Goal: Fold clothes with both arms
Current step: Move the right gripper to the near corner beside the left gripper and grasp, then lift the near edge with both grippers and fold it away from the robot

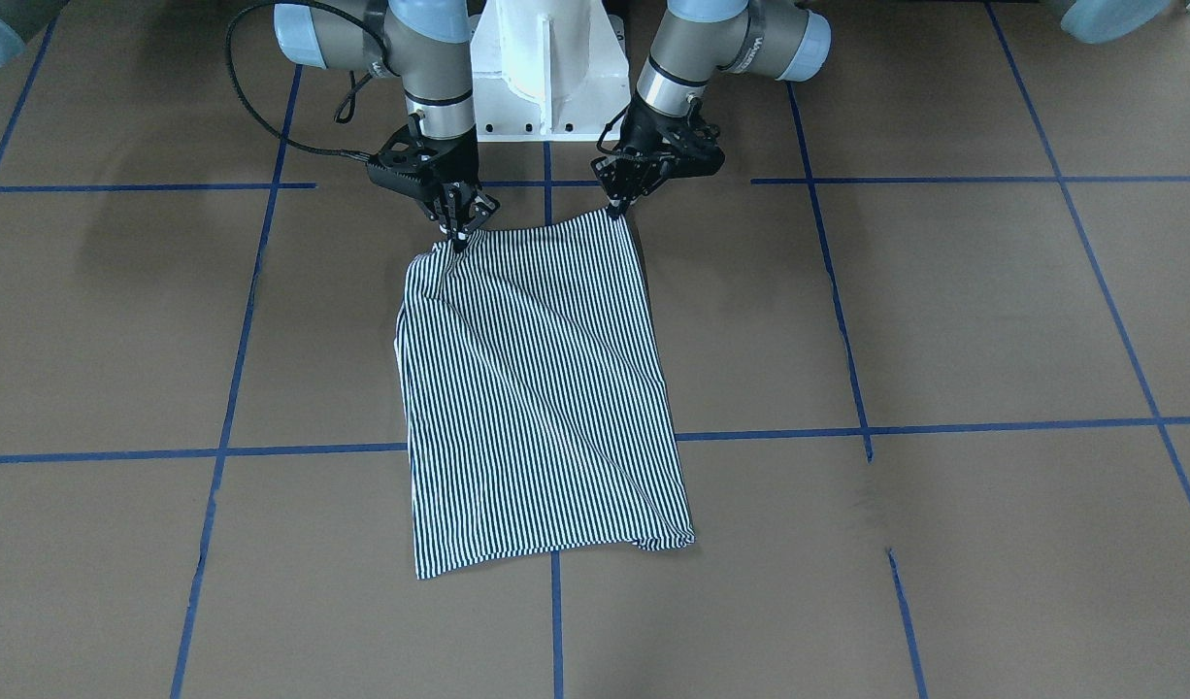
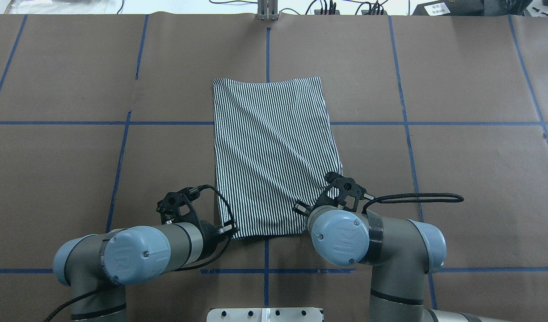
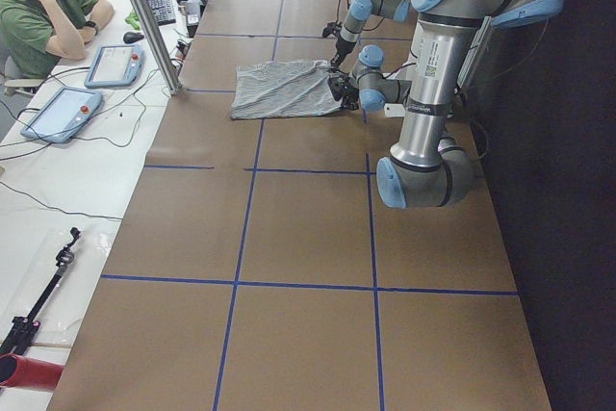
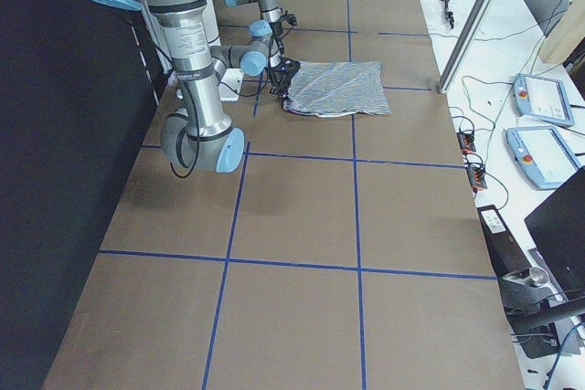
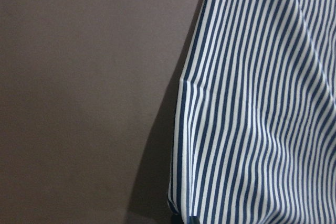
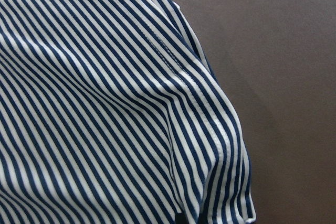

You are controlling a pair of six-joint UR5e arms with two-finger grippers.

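The striped polo shirt (image 1: 537,388) lies on the brown table as a folded rectangle, with no collar or buttons showing. It reaches from the robot's side toward the table's middle (image 2: 269,147). My left gripper (image 1: 616,209) is shut on the shirt's near corner on its side. My right gripper (image 1: 459,236) is shut on the other near corner, where the cloth bunches and lifts slightly. Both wrist views show striped cloth close up (image 5: 252,103) (image 6: 105,103), with table surface beside it. Seen from overhead, the right gripper's fingertips are hidden under its wrist.
The white pedestal base (image 1: 546,68) stands just behind the grippers. Blue tape lines (image 1: 944,425) grid the brown table. At the far side a metal post (image 3: 144,16) rises, with a seated person (image 3: 48,16) and teach pendants (image 3: 63,113) on a white desk.
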